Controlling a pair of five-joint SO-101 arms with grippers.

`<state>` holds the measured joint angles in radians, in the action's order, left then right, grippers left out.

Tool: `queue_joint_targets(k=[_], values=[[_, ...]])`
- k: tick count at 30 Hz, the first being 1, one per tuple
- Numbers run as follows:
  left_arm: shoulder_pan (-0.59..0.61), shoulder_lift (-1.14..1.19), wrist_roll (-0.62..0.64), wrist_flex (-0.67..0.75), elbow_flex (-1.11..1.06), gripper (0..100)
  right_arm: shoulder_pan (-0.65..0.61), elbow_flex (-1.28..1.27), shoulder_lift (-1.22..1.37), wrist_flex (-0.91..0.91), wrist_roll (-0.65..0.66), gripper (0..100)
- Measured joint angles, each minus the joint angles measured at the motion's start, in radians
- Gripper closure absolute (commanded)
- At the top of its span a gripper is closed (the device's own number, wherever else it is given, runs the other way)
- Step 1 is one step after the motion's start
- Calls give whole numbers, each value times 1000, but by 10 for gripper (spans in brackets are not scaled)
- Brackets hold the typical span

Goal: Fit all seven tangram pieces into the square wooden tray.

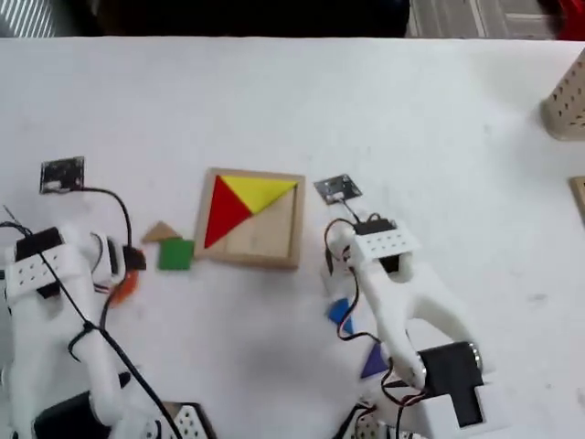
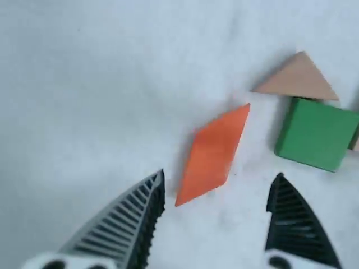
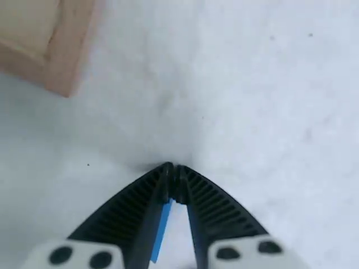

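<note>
Left gripper (image 2: 219, 176) released, jaws straddling the orange parallelogram (image 2: 213, 154), which lies flat on the table (image 1: 274, 110). Judgement: lower, close across its long edges, and lift without nudging the green square (image 2: 315, 133) close by. Right gripper (image 3: 171, 168) clenched tip to tip near the tray (image 1: 247, 260) corner. Tray holds 2 triangles, the rest bare.

Tray (image 1: 247, 259) bare wood; table (image 1: 411, 119) matt white.

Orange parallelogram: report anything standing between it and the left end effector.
Nothing visible does. The orange parallelogram lies on bare table directly ahead of the open left end effector; the green square and tan triangle sit off to one side.
</note>
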<state>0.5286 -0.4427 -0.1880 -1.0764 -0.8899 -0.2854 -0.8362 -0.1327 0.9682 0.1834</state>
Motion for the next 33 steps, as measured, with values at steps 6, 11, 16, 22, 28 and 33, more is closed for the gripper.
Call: queue_joint_targets(k=[6, 11, 16, 22, 28, 33], values=[[0, 98, 15, 169, -95, 702, 0, 0, 0, 0, 0, 974], [-5, 183, 15, 175, -83, 716, 0, 0, 0, 0, 0, 974], [-35, 221, 15, 181, -66, 910, 0, 0, 0, 0, 0, 974], [-55, 239, 17, 227, -52, 924, 0, 0, 0, 0, 0, 974], [-54, 241, 17, 232, -51, 903, 0, 0, 0, 0, 0, 974], [-54, 241, 17, 232, -51, 972, 0, 0, 0, 0, 0, 974]])
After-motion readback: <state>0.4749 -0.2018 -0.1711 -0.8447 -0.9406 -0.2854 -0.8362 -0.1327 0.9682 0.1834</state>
